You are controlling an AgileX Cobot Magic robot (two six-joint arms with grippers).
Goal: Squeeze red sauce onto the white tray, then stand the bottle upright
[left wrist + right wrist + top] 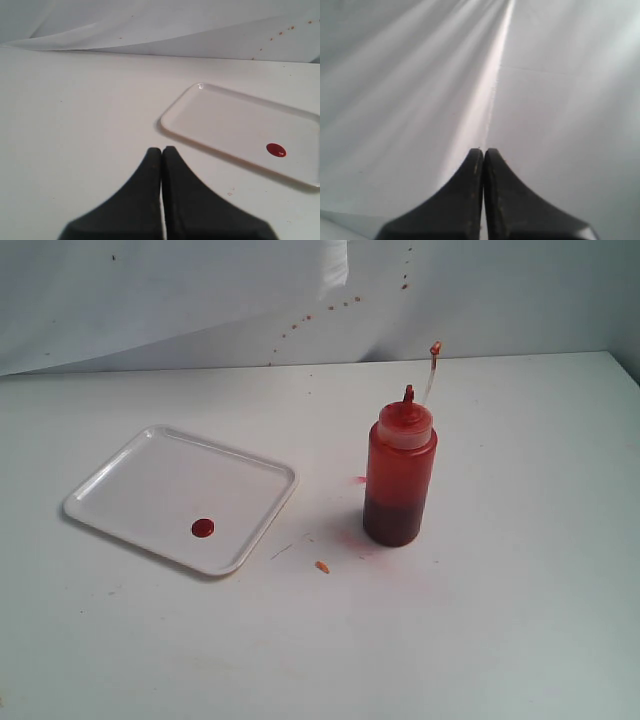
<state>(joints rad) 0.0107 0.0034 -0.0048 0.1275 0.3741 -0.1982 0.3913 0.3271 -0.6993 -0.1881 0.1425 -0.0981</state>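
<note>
The white tray [150, 485] lies at the left of the table, and a round glossy blob of red sauce [203, 528] sits near its front edge. The bottle [400, 475] stands upright right of the tray, red nozzle up, its small cap [435, 347] raised on a thin tether. Neither arm shows in the exterior view. My left gripper [162, 150] is shut and empty above the bare table, short of the tray [235, 120] and the sauce blob [276, 150]. My right gripper [483, 151] is shut and empty, facing only white cloth.
Faint pink smears [358, 540] mark the table by the bottle's base, and a small orange crumb [322, 566] lies to the right of the tray. Red specks [345, 303] dot the white backdrop cloth behind the table.
</note>
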